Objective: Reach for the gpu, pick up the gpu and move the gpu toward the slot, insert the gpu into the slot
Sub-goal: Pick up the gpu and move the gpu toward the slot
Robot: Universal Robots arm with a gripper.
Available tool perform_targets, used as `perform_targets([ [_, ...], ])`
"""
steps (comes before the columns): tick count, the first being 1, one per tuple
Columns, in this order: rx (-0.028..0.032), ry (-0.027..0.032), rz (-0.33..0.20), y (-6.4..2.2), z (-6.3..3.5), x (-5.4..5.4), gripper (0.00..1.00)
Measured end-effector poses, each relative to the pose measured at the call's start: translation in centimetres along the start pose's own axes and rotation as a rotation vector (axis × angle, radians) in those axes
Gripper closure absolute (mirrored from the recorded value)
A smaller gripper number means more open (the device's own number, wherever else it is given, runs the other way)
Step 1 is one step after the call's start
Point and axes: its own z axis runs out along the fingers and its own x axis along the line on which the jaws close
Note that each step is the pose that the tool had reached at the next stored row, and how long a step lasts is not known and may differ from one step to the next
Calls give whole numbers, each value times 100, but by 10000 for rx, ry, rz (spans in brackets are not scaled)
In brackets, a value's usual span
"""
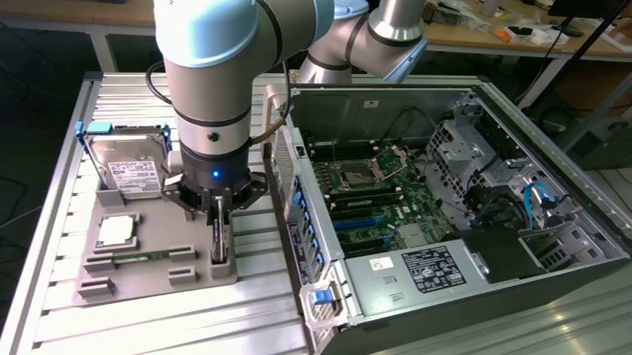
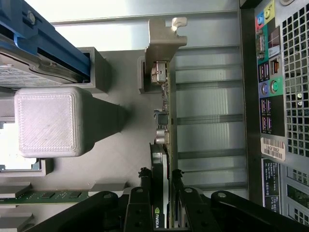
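Gripper (image 1: 219, 213) is down over the gray tray (image 1: 148, 287), which sits on the exterior view's left of the open case (image 1: 292, 185).

Jaws are narrow and closed on the gpu (image 2: 168, 121), one finger against each face of the card. The silver bracket (image 2: 163, 36) is at the card's far end. I cannot tell where along the card's length the grip falls.

The card stands upright, edge-on. Its lower edge is seated in the tray's slotted blocks, not lifted out as far as shows.

The slot (image 1: 357, 220) lies inside the case on the green motherboard, well apart from the card.

Step in hand, by my reading, is the pickup.
- Pull straight up with the card kept upright, so both ends leave their blocks together.
- Any tilt risks binding the thin board or twisting it between the pads.

Room:
- The case's side wall rises just beside the card on the exterior view's right, and its rim stands higher than the card.
- The hard drive (image 1: 133, 168) stands at the tray's far left, apart.
- The memory stick (image 1: 148, 257) stands on edge at the tray's near left, low and out of the way.
- There is open air above the tray, apart from the arm itself.
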Motion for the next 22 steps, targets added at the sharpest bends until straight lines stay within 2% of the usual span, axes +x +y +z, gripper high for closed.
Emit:
perform_targets([
  [22,2,0,0,4,-88,0,73],
])
